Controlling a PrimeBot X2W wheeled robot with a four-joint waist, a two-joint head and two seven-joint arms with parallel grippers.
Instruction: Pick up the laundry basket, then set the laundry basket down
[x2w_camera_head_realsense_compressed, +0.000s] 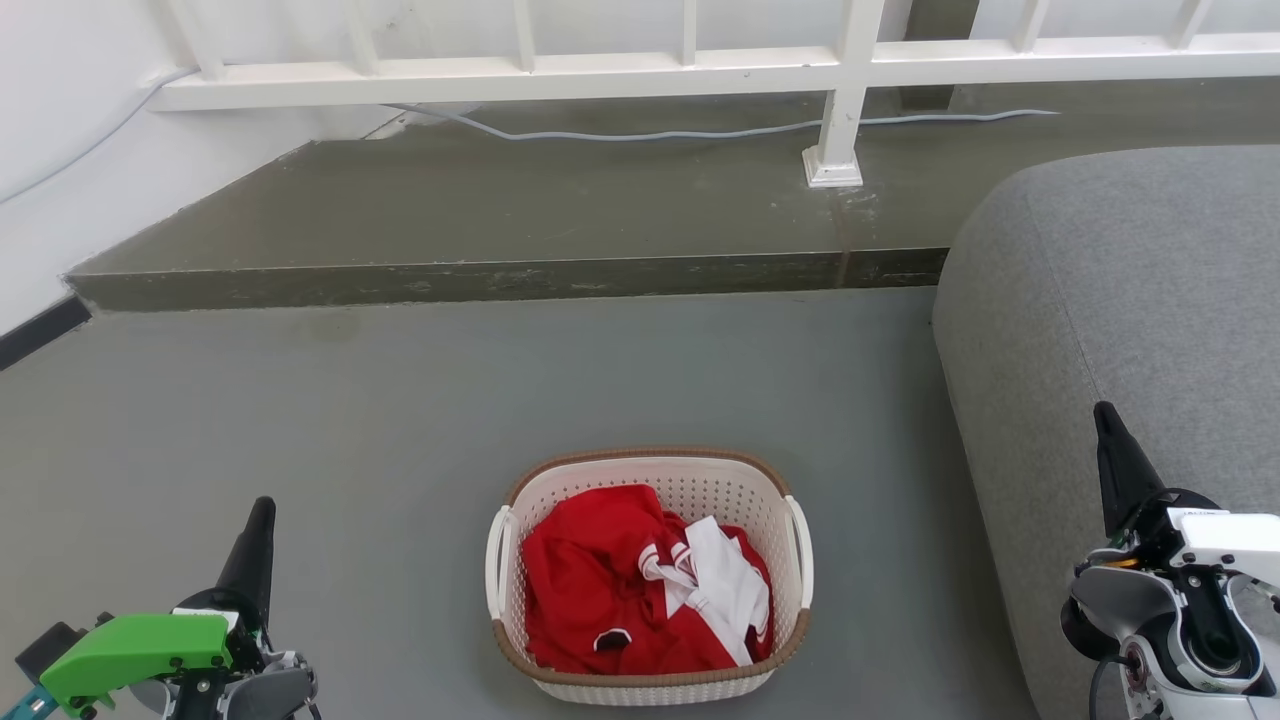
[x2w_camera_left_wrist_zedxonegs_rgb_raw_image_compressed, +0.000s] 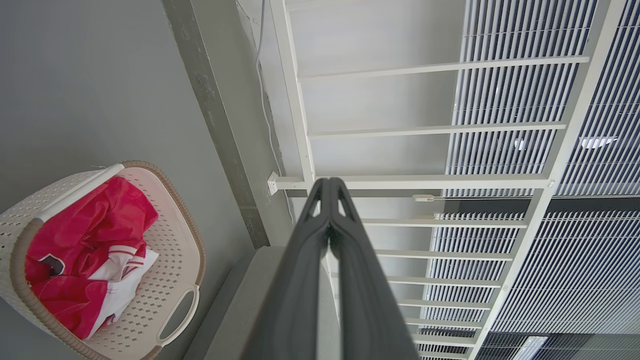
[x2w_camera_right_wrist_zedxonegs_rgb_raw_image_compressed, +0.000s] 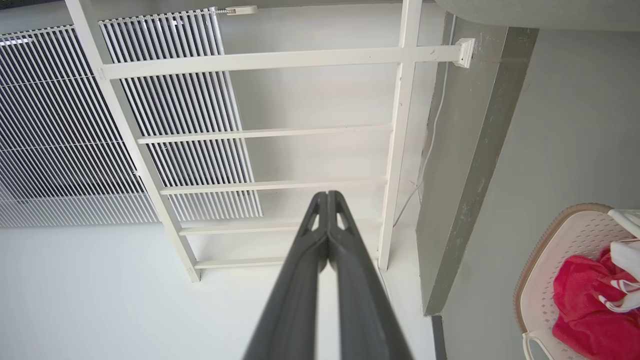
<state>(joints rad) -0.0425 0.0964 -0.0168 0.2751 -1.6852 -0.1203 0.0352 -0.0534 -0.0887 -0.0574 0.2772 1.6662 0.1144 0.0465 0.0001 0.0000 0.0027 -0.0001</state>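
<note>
**Grey floor, laundry basket low in the frame, both grippers empty**

Grey smooth floor (x2w_camera_head_realsense_compressed: 400, 400) fills the lower half of the head view. At the lower left corner the left gripper (x2w_camera_head_realsense_compressed: 262, 512) points up the frame above its green housing. Its two dark fingers are pressed together on nothing, as the left wrist view confirms. At the lower right the right gripper (x2w_camera_head_realsense_compressed: 1106, 415) rises likewise, its jaws also together and empty.

Between them, at bottom centre, the cream-white perforated plastic laundry basket (x2w_camera_head_realsense_compressed: 722, 486) with a brown woven-look rim stands on the floor, well apart from both grippers. Crumpled red and white clothing (x2w_camera_head_realsense_compressed: 600, 580) lies inside it.

On the right a grey fabric sofa (x2w_camera_head_realsense_compressed: 1120, 300) curves up the frame. Beyond, a raised olive-grey concrete step (x2w_camera_head_realsense_compressed: 500, 210) crosses the picture. A white metal railing (x2w_camera_head_realsense_compressed: 600, 70) stands on it, and a pale grey cable (x2w_camera_head_realsense_compressed: 700, 132) trails along it.
</note>
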